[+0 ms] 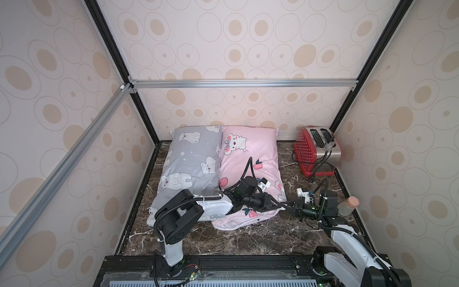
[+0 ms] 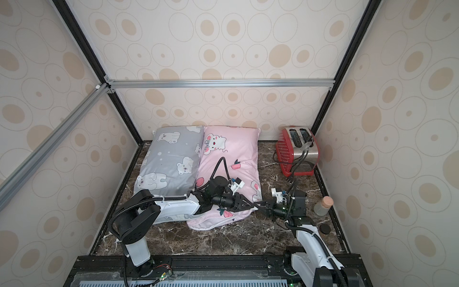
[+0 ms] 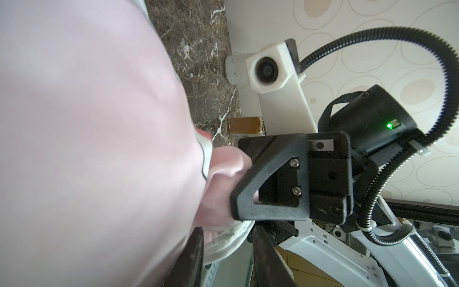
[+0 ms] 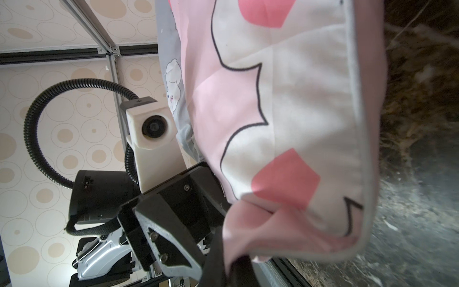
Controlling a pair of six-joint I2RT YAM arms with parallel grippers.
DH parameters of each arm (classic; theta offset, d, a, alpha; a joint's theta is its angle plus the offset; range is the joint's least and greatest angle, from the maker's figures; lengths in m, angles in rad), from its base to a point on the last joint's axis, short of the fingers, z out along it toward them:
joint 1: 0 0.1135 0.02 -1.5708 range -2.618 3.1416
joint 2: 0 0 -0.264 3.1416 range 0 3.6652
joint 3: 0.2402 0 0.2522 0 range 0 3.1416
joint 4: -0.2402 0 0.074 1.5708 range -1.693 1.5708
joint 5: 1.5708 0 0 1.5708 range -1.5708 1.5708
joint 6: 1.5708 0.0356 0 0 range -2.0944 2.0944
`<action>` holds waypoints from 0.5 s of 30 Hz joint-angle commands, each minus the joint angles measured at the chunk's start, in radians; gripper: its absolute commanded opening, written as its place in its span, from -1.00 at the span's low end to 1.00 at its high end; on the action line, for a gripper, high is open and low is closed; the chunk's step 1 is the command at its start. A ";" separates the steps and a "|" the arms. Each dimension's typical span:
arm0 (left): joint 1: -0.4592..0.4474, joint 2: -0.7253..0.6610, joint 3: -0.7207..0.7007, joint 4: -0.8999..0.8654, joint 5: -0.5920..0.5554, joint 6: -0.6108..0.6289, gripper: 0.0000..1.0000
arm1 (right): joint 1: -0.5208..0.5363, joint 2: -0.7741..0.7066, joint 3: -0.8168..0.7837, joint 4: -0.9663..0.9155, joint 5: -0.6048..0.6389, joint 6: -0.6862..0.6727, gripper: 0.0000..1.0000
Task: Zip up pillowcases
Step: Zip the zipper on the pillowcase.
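Observation:
Two pillowcases lie side by side at the back of the table in both top views: a grey one with white bears (image 1: 191,161) (image 2: 169,156) and, to its right, a pink one (image 1: 250,154) (image 2: 233,151). Both grippers meet at the pink one's near right corner. My right gripper (image 1: 288,205) (image 2: 261,206) (image 4: 229,268) is shut on a pinch of pink fabric there. My left gripper (image 1: 280,204) (image 2: 252,205) (image 3: 228,246) stands open, and the white zipper edge (image 3: 223,234) lies between its fingers against one of them. The pink cloth (image 3: 87,124) fills much of the left wrist view.
A red toaster (image 1: 315,149) with its cord stands at the back right. A small corked jar (image 1: 347,205) and a black lid (image 2: 324,228) sit by the right wall, close behind my right wrist. Dark marble table (image 1: 248,238) stretches in front of the pillowcases.

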 commanded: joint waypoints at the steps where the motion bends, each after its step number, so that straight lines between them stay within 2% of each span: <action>1: -0.007 0.005 0.005 0.016 -0.013 0.002 -0.40 | -0.005 -0.001 -0.011 -0.003 -0.009 -0.016 -1.00; 8: -0.007 0.006 0.006 0.010 -0.028 0.006 -0.42 | -0.004 -0.014 0.001 -0.089 0.003 -0.079 -1.00; 15: -0.007 0.012 0.006 -0.002 -0.029 0.001 -0.41 | -0.004 -0.004 -0.003 -0.062 0.002 -0.069 -1.00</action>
